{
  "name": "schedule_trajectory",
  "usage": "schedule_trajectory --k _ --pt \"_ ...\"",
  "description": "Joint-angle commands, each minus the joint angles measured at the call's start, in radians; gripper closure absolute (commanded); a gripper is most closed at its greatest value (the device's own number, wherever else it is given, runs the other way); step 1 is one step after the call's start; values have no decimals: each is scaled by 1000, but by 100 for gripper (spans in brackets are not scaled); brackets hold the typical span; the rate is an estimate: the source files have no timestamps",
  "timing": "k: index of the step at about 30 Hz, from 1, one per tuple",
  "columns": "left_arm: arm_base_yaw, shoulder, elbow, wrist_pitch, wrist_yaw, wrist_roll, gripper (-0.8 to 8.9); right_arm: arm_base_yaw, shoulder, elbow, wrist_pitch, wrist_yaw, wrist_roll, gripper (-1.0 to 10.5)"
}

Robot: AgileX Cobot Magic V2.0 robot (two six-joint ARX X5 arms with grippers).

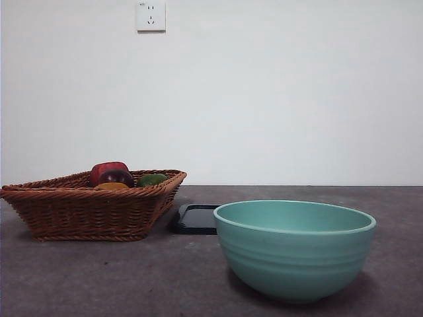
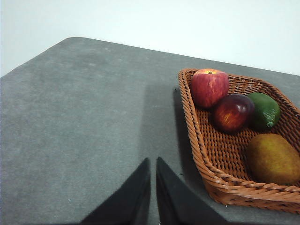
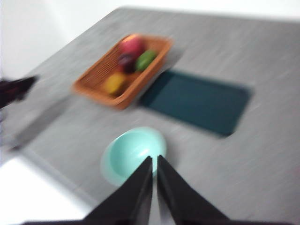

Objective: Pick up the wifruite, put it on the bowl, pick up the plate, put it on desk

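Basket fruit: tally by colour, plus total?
Red: 1, the apple
Dark purple-red: 1, the round fruit
Green: 1, the green fruit
Brownish-orange: 1, the wifruite
Total: 4, all in the wicker basket

The desk (image 1: 79, 277) lay bare in front of the basket (image 1: 86, 211) and to the bowl's (image 1: 294, 247) left; the bowl stood open from above; a dark tray (image 1: 195, 219) filled the ground between basket and bowl; inside the basket the wifruite (image 2: 273, 158) lay apart from three clustered fruits, hemmed by the woven rim.
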State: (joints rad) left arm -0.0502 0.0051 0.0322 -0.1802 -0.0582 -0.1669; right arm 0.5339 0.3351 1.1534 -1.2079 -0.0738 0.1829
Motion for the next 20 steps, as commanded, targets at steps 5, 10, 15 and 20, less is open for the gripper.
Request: schedule_trajectory --k 5,10,15,20 --pt "0 -2 -21 -6 -6 8 795 -259 -71 -356 555 40 -293 940" --pt "0 -2 -21 -6 -6 8 795 -404 -116 -669 974 41 -288 940" --pt "0 -2 -21 -6 -6 8 795 -463 -192 -902 1110 56 -288 940" --pt "0 -2 -21 -6 -6 8 795 -489 -250 -1022 1110 56 -270 940"
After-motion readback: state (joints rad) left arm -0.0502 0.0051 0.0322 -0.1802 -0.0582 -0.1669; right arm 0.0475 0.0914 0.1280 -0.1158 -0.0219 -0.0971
